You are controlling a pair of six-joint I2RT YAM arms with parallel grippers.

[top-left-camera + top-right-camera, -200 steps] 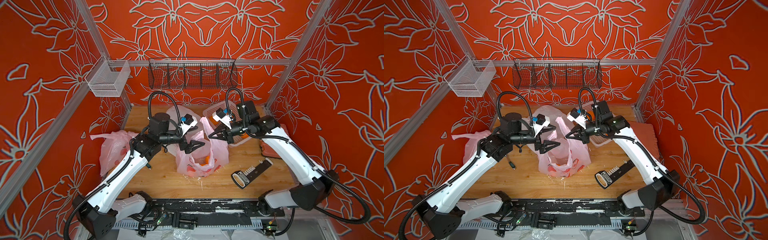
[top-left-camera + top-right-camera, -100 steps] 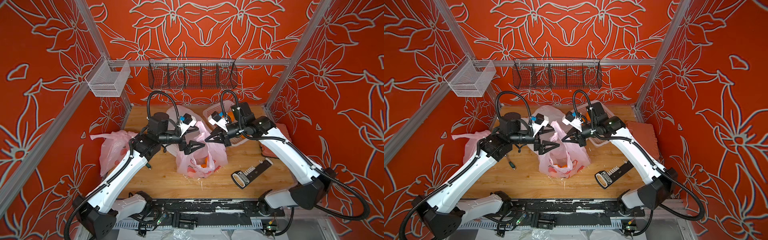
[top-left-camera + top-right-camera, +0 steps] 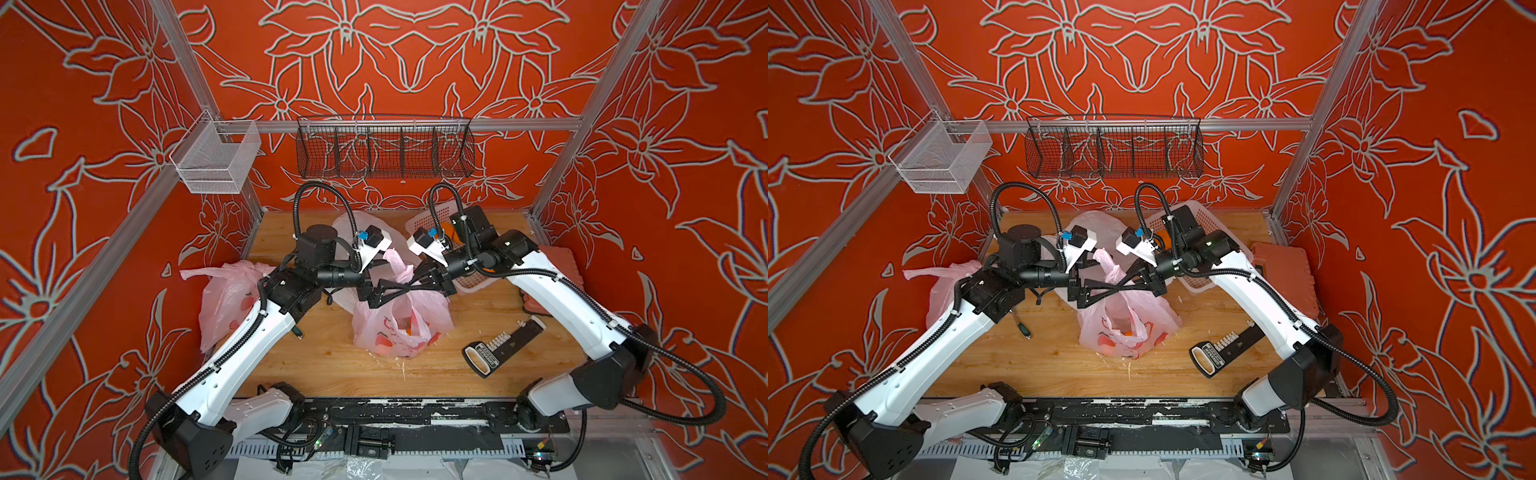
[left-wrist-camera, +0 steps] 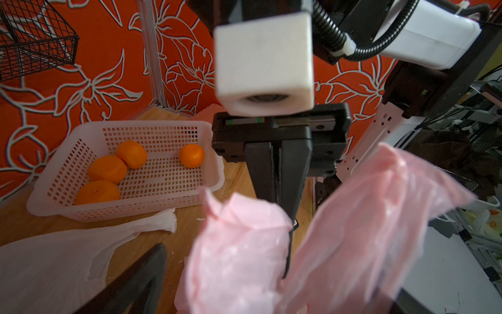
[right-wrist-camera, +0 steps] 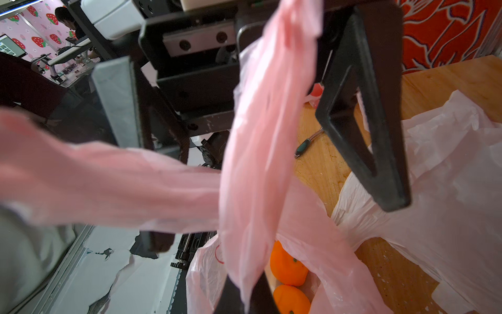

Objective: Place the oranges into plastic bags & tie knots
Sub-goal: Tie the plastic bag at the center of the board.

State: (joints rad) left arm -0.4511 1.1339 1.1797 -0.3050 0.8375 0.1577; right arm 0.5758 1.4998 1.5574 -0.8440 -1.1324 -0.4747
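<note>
My right gripper [image 5: 245,296] was clamped on the pink bag handle [image 5: 258,136], lifting it. My left gripper [image 3: 399,291] stood wide around it, presumably for knotting.

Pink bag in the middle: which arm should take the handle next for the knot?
Left, probably. The left end effector is open, and a handle of the pink bag runs between its fingers, so it only needs to close. The right end effector is shut on that same handle.
</note>
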